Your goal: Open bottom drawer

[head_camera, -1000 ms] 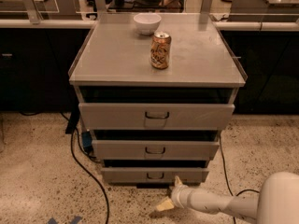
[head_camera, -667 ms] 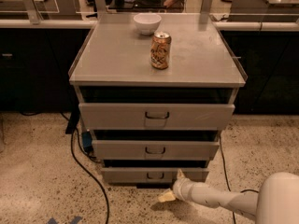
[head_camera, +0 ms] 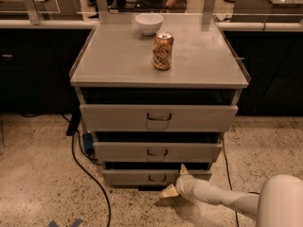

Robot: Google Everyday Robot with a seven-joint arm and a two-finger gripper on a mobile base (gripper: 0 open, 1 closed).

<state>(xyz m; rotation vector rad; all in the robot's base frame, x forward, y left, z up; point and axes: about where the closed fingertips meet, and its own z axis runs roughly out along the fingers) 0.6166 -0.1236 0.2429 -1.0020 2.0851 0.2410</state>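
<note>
The bottom drawer (head_camera: 128, 177) is the smallest of three light-grey drawer fronts, low on the cabinet, with a small dark wire handle (head_camera: 157, 178) at its centre. It stands nearly flush, with a dark gap above it. My gripper (head_camera: 176, 181) sits at floor level just right of the handle, at the drawer front. Its two pale fingers are spread: one points up at the drawer's top edge, the other (head_camera: 169, 191) points down and left below the front. My white arm (head_camera: 222, 197) comes in from the lower right.
The mid drawer (head_camera: 158, 152) and the top drawer (head_camera: 158, 117) sit above. A can (head_camera: 163, 51) and a white bowl (head_camera: 149, 23) stand on the cabinet top (head_camera: 118, 56). A black cable (head_camera: 90, 174) runs over the speckled floor at the left.
The gripper has moved slightly up toward the bottom drawer's handle. The drawers have not moved.
</note>
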